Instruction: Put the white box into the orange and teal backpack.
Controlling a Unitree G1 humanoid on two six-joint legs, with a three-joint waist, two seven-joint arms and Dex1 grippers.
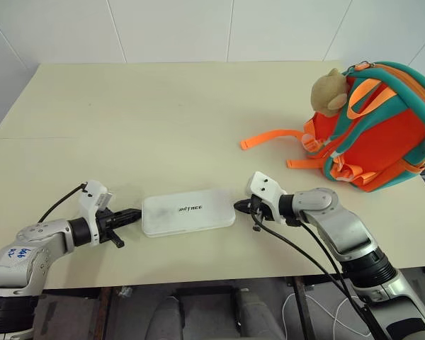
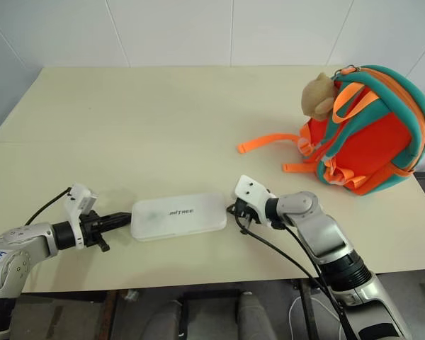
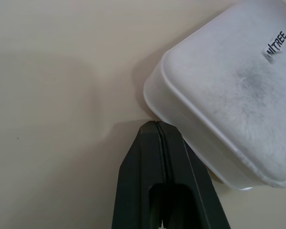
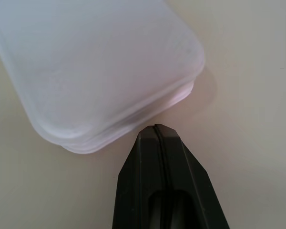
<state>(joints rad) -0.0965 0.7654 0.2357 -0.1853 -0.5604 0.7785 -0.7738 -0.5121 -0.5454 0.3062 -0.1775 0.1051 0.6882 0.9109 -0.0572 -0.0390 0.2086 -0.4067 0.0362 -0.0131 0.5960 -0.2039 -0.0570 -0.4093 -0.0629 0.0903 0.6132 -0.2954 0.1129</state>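
White and flat, the white box (image 1: 188, 212) lies near the front edge of the pale tabletop (image 1: 163, 120), dark lettering facing up. The left end effector (image 1: 132, 213) sits at the box's left end, its fingers pressed together, tip just beside the corner. The right end effector (image 1: 239, 207) sits at the box's right end, fingers likewise pressed together, holding nothing. Far to the right stands the orange and teal backpack (image 1: 379, 134), a tan plush toy (image 1: 329, 92) at its top, orange straps (image 1: 273, 137) trailing left.
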